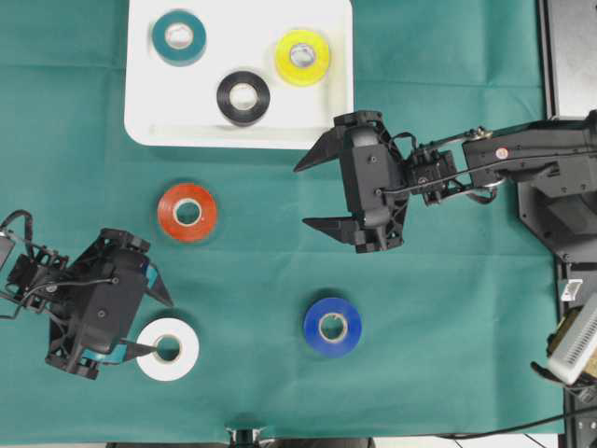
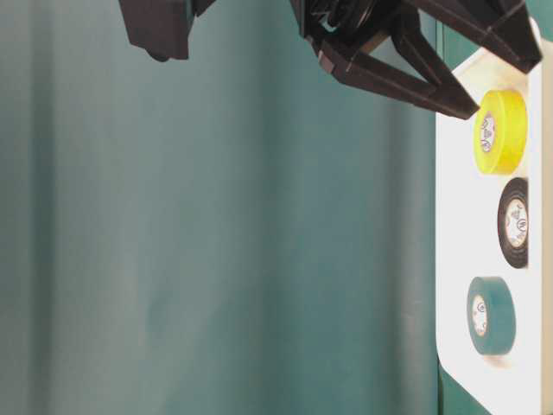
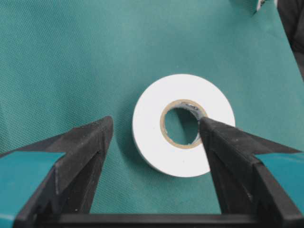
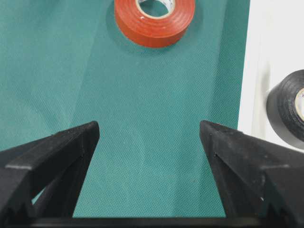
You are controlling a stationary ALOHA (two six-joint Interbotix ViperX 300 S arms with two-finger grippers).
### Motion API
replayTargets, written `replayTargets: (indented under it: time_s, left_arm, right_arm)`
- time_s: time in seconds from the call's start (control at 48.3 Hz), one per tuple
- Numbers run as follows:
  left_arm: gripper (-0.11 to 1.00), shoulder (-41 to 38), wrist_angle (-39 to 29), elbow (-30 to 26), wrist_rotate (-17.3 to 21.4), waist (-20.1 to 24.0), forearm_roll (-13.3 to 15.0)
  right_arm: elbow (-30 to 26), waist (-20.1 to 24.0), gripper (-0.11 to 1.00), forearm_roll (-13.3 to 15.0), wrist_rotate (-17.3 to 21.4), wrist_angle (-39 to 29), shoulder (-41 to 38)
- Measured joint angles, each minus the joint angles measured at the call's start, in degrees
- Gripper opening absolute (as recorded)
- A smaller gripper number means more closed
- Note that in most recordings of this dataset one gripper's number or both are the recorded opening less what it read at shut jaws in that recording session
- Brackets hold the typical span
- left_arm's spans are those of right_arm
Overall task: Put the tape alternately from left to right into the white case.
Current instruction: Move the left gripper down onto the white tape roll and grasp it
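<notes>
Closest to my left wrist camera, the left gripper (image 3: 154, 130) stands spread wide and holds nothing; one finger tip sits over the pale core of the white roll (image 3: 184, 123), the other over bare cloth just outside the roll's rim, so the roll's wall lies between the two fingers. I cannot tell from that view whether either finger touches the roll. From overhead I see the same arrangement at the lower left of the green table cloth (image 1: 448, 373): the left gripper (image 1: 160, 325) beside the white roll (image 1: 168, 349), which lies flat on the cloth. The right gripper (image 1: 312, 192) is also spread wide and empty, hanging over bare cloth just below the lower right corner of the white case (image 1: 140, 131), its fingers pointing toward the left of the overhead view. My right wrist camera shows only cloth between those fingers, with the red-orange roll (image 4: 155, 19) ahead and the black roll (image 4: 287, 105) at the right edge inside the case. Three rolls lie flat in the white case: the teal roll (image 1: 179, 36) at its upper left, the yellow roll (image 1: 302, 56) at its right, and the black roll (image 1: 243, 96) between them and nearer the case's front rim. Three rolls are on the cloth outside it: the red-orange roll (image 1: 187, 212) below the case, the blue roll (image 1: 332, 326) lower and to the right, and the white roll at the left gripper. All six are well apart from one another.
</notes>
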State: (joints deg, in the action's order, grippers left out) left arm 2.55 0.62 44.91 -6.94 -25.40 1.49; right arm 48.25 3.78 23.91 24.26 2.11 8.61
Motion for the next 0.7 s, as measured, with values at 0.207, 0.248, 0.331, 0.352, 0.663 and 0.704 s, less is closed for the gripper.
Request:
replayTargets:
  time_s: [0.207,0.248,0.331,0.352,0.663,0.704]
  left_arm:
    - [0.76,-0.5,-1.8,0.0,0.0,0.0,0.1]
    - [0.76,-0.7,-1.8,0.0,0.1,0.1,0.1]
    - [0.76,-1.1,-1.8,0.0,0.1,0.2,0.0]
    - [0.76,-1.4,-1.8,0.0,0.1,0.3,0.0]
    - [0.76,-6.7,-1.8,-2.1,0.2,0.9,0.0]
    - [0.76,-7.3,-1.8,-2.8,0.2,0.9,0.1]
  right_arm:
    - [0.0,-0.1,0.66,-0.1,0.0,-0.1,0.0]
    - [0.1,0.0,0.66,0.0,0.0,0.0,0.0]
    - [0.1,0.0,0.66,0.0,0.1,0.0,0.0]
    - [0.0,0.0,0.66,0.0,0.1,-0.1,0.0]
    - [0.0,0.0,0.66,0.0,0.1,-0.1,0.0]
    - [0.1,-0.1,0.66,-0.1,0.1,-0.1,0.0]
